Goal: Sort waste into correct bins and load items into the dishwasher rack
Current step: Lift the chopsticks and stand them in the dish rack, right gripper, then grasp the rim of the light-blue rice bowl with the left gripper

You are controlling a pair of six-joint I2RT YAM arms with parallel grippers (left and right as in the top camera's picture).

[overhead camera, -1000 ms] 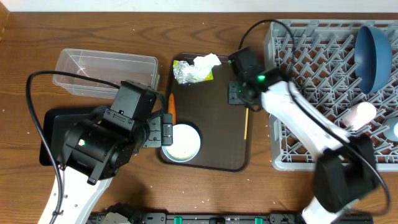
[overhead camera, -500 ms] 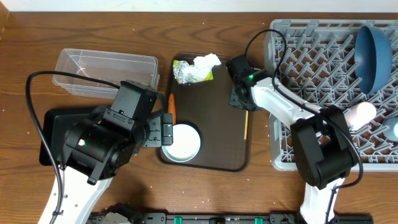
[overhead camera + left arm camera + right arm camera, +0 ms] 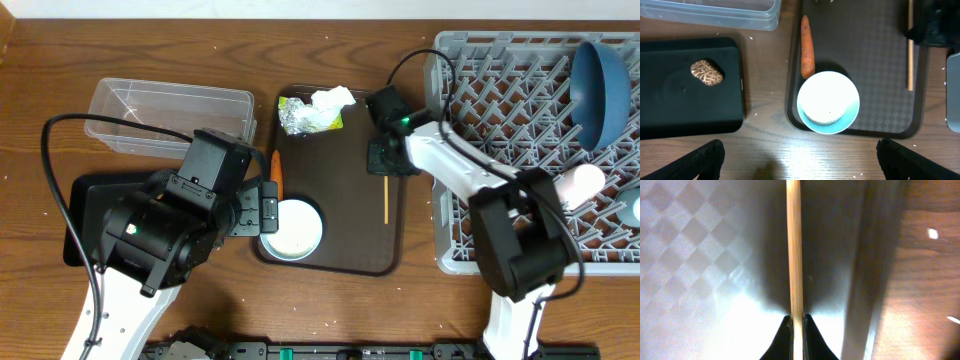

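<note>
Wooden chopsticks (image 3: 794, 245), possibly only one, are clenched in the right fingers (image 3: 784, 337), left fingers (image 3: 700, 160) released; carrot (image 3: 807, 47), wrapper (image 3: 305, 118), tissue (image 3: 333, 98) and bowl (image 3: 828, 102) await sorting.

Finding a thin wooden chopstick (image 3: 386, 196) lying straight on the dark brown serving tray (image 3: 340, 200), along its right side, middle pinched between the fingers of the right gripper (image 3: 797, 319). Seeing the white bowl (image 3: 292, 228) standing upright at that tray's near left corner, the orange carrot (image 3: 276, 176) lying just behind it; foil wrapper (image 3: 305, 117) and tissue (image 3: 333, 98) sitting crumpled at the far left corner. Noting the brown lump (image 3: 707, 73) resting in the black tray (image 3: 685, 110) left of it.
</note>
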